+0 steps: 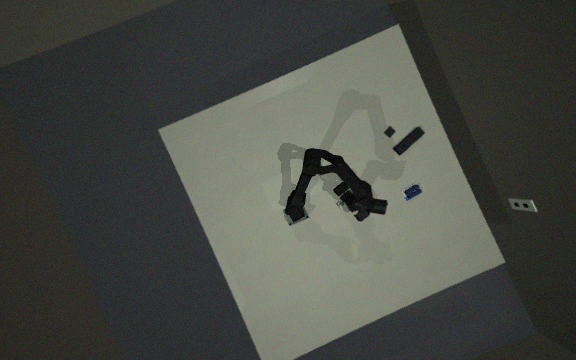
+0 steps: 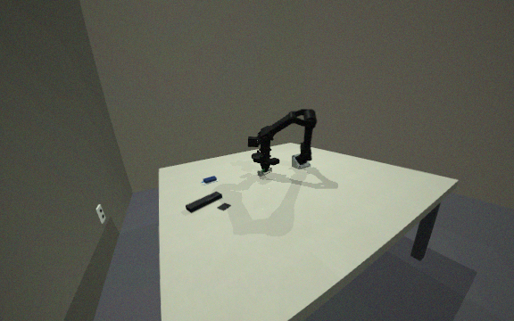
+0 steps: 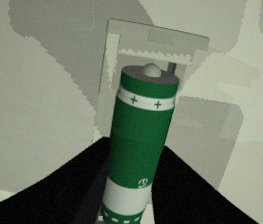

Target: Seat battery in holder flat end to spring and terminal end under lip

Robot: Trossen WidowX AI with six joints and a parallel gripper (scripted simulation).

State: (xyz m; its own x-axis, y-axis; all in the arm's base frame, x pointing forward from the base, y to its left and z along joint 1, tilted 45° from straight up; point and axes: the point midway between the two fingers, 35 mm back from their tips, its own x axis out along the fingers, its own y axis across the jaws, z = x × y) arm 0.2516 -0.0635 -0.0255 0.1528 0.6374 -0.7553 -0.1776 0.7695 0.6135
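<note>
My gripper (image 3: 132, 151) (image 2: 263, 168) (image 1: 344, 202) is shut on a green and white battery (image 3: 139, 143). In the wrist view the battery points away from me, its rounded terminal end (image 3: 151, 70) near the pale lip of the holder (image 3: 156, 42). The battery is tilted, its far end raised a little over the holder's bed. In the top and exterior views the arm hides the battery and holder, low over the white table (image 1: 278, 280) (image 2: 284, 250).
A long black bar (image 1: 408, 140) (image 2: 203, 201) and a small black square (image 1: 389, 131) (image 2: 224, 207) lie near one table edge. A small blue object (image 1: 411, 192) (image 2: 210, 179) lies beside them. The arm's base (image 1: 295, 212) (image 2: 302, 161) stands close by.
</note>
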